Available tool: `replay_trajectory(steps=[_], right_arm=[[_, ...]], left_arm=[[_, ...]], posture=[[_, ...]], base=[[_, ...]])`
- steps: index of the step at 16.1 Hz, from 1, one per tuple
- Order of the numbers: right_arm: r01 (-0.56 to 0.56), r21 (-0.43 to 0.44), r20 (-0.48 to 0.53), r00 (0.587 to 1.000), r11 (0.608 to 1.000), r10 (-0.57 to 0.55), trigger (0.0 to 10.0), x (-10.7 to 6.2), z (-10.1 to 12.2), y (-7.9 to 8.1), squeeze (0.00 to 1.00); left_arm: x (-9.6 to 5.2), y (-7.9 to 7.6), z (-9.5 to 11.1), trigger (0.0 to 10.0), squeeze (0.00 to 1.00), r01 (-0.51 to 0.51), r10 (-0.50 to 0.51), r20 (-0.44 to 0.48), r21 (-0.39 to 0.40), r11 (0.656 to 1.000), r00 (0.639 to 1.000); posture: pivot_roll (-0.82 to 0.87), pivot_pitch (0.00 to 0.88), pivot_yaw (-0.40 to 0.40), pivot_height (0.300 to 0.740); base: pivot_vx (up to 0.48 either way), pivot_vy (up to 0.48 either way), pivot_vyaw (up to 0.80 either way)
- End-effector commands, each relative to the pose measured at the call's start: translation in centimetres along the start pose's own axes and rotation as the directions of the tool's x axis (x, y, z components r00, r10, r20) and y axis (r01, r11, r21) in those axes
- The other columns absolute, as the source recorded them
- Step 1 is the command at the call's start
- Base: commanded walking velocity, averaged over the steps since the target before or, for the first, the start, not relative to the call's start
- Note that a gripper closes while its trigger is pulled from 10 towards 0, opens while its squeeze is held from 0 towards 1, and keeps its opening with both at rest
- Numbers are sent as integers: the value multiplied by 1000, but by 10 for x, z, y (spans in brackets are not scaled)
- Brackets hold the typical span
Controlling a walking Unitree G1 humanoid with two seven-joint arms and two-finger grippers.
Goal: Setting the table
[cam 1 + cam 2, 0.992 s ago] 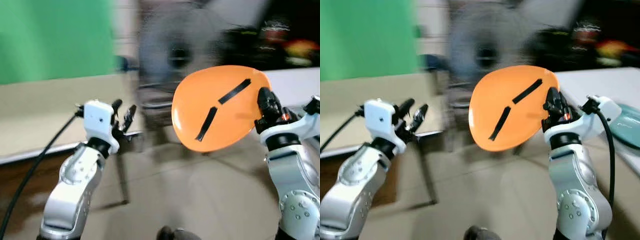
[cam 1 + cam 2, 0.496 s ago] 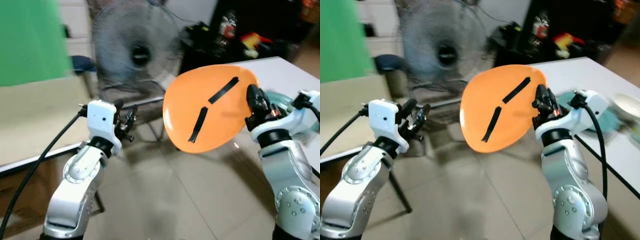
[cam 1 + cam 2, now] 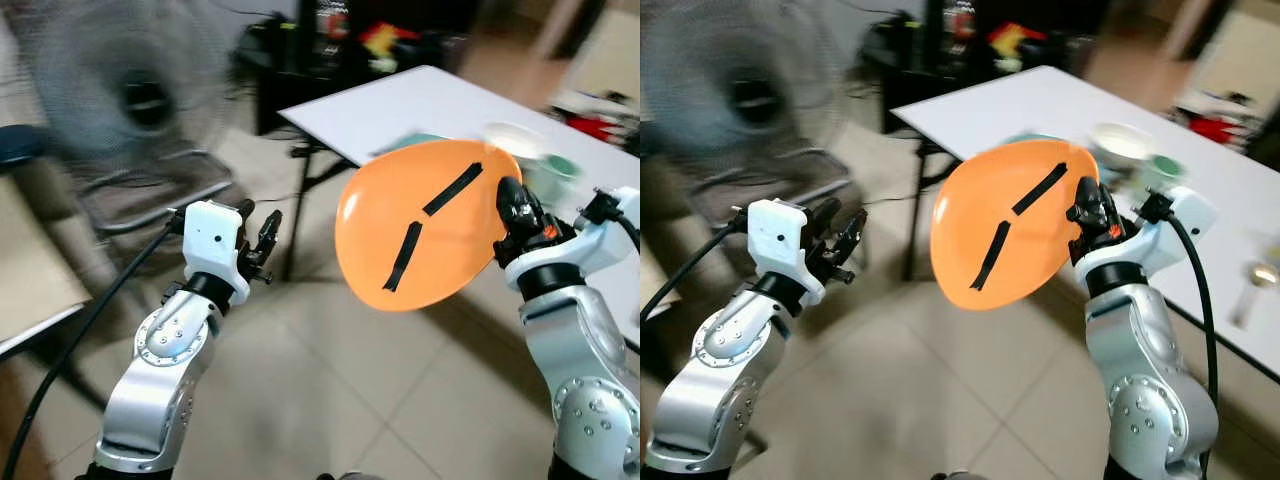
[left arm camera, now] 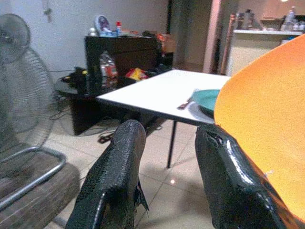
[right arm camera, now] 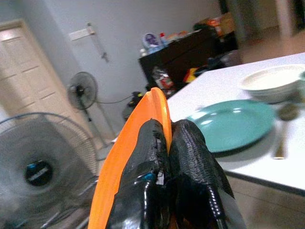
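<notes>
Your right gripper [image 3: 510,205]: fingers clamped on the rim of the orange plate [image 3: 425,235] (two black tape strips on its face), held up on edge in the air beside the white table [image 3: 1060,100]. Your left gripper [image 3: 258,232]: raised, fingers apart, empty. On the table: teal plate [image 5: 232,125], white bowl [image 5: 269,82], spoon [image 3: 1252,280]. Beyond: fan [image 3: 130,95], blurred.

Large grey standing fan [image 3: 140,95] motion-blurred, cut off at picture's top-left edge. Round orange plastic plate [image 3: 425,225] hides much of the teal plate [image 5: 233,125] on the white table [image 3: 440,105]. Clutter on dark cabinet [image 3: 980,40] too blurred to identify.
</notes>
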State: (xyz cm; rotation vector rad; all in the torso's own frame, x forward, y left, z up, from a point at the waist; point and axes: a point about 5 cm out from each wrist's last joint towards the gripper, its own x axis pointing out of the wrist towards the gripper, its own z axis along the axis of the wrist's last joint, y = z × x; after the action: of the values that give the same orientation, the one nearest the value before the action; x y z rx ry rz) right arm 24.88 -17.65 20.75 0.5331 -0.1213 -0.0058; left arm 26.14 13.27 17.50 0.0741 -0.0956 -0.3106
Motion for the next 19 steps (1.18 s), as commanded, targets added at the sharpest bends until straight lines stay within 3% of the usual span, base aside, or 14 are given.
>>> replay_trajectory(steps=[1, 9, 15, 19], right_arm=[[-13, -17, 62, 998, 1000, 14, 10000, -2, 13, 4, 0], [-10, -29, 63, 998, 1000, 12, 10000, -1, 13, 4, 0], [-5, -28, 63, 998, 1000, 6, 10000, -3, 11, 5, 0], [5, -15, 51, 999, 1000, -4, 10000, -1, 10, 4, 0]], left_arm=[[4, -5, 2, 10000, 0, 21, -21, 11, -1, 1000, 1000], [6, -6, 2, 10000, 0, 31, -31, 13, 10, 999, 999], [10, -4, 3, 10000, 0, 48, -49, 15, 28, 998, 999], [11, -3, 1, 10000, 0, 37, -37, 3, 19, 999, 999]], posture=[[2, 0, -104, 740], [-6, 0, -100, 740], [-7, 0, -87, 740], [-8, 0, -90, 740]], base=[[0, -405, -800], [0, -407, -731], [0, -386, 0], [0, 0, -248]])
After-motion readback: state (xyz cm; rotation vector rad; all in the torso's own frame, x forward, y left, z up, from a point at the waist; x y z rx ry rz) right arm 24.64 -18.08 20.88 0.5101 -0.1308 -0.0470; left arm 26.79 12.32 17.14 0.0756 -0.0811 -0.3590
